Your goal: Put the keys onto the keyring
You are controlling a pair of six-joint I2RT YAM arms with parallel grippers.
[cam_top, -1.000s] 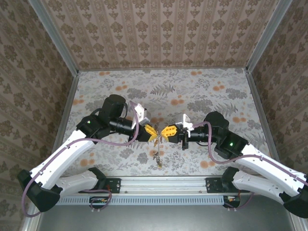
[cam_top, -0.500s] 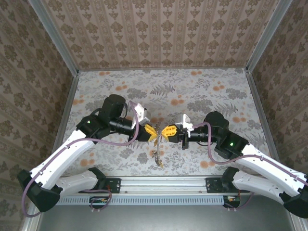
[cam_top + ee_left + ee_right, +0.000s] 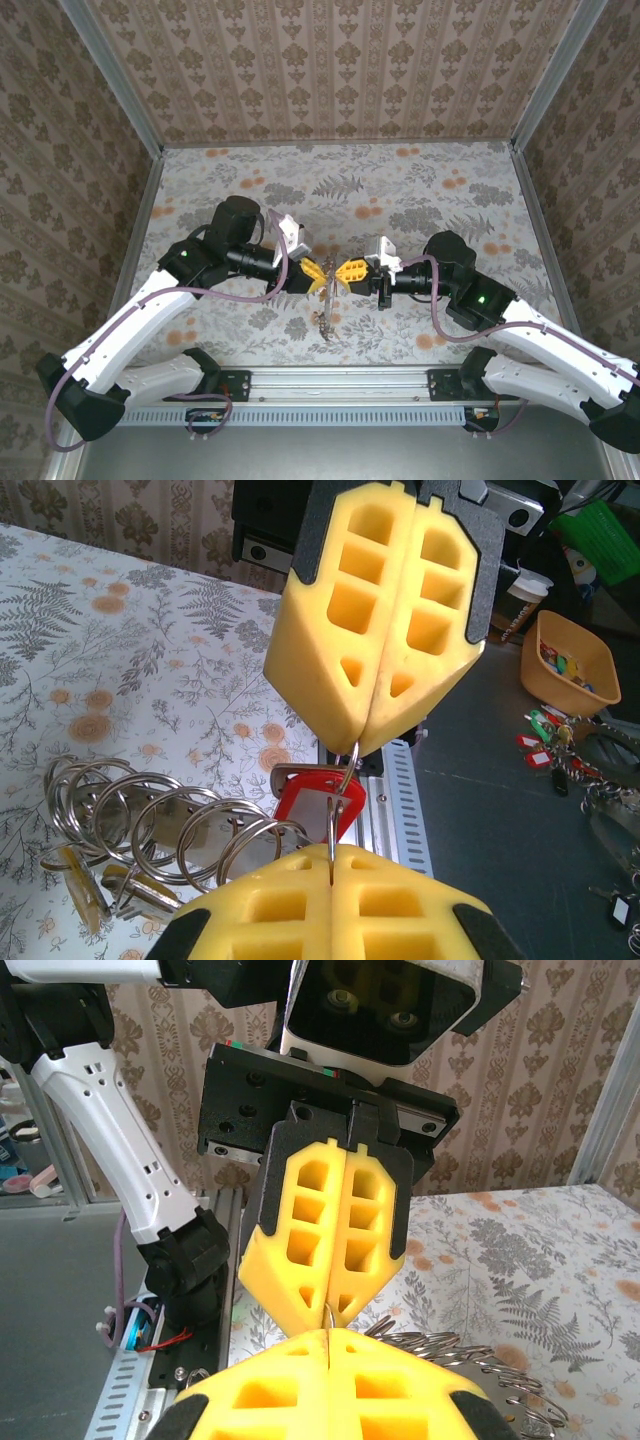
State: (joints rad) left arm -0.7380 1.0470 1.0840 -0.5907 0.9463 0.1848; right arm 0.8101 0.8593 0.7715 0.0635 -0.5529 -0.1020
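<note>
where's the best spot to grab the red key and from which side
Probably its flat plastic head, pinched across the broad faces, from underneath: the red key hangs on the thin ring that the shut left hand and right hand pinch, blocking the top.

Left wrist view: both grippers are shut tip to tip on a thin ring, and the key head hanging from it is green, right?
No: the key head is red, as the left wrist view shows. The left gripper and right gripper are indeed shut tip to tip on the thin ring.
</note>
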